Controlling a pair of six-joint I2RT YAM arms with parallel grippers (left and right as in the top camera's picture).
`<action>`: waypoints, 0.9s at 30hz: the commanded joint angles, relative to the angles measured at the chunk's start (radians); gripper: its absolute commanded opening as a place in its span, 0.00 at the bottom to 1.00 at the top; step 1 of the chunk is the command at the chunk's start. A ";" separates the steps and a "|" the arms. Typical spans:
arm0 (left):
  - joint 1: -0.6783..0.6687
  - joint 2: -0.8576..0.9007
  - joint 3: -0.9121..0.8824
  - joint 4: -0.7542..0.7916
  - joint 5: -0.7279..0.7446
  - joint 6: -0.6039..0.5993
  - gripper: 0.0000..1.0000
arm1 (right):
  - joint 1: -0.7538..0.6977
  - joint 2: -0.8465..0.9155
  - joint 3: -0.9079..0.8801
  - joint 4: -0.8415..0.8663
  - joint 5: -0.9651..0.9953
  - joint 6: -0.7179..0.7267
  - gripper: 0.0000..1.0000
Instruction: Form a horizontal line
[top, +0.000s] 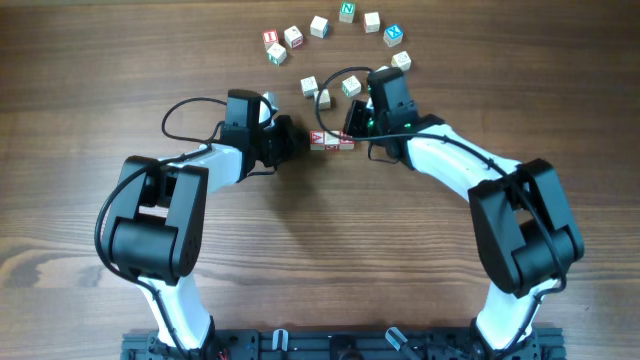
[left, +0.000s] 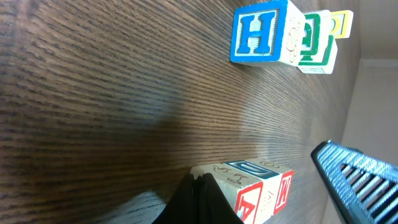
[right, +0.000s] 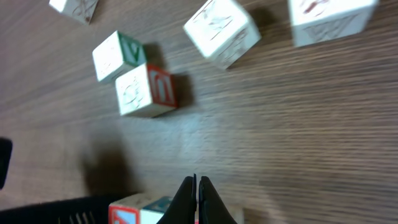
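Desk (top: 330, 250), wood grain, both arms reaching in toward the middle.

Horizontal line (top: 332, 140): three small pale cubes with red printing, side by side and touching, in a row running left to right. It sits about midway between the desk's left and right edges, nearer the far edge than the near one. In the left wrist view the near end cube shows a red A and the far end cube an M.

Left gripper (top: 301, 140): fingers fully together, nothing between them. Tip is at the row's left end; touching or just short of it, cannot tell.

Right gripper (top: 352, 128): fingers pressed together too, holding nothing. Tip just beside the row's right end, on its far side.

Loose cubes (top: 330, 30) lie in an arc toward the far edge, apart from the row. Left wrist view picks out a blue H cube (left: 258, 34) touching a green-lettered cube (left: 314, 45). Right wrist view shows a red U cube (right: 149, 90) against a green V cube (right: 115, 55)
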 joint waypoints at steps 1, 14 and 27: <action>-0.003 -0.006 -0.010 0.003 -0.003 0.023 0.04 | 0.018 0.013 -0.006 0.005 -0.016 -0.027 0.05; -0.003 -0.006 -0.010 0.003 -0.003 0.024 0.04 | 0.018 0.013 -0.006 -0.001 0.036 -0.027 0.05; 0.117 -0.006 -0.010 -0.049 -0.006 0.023 0.04 | 0.015 -0.022 0.121 -0.140 0.111 -0.027 0.04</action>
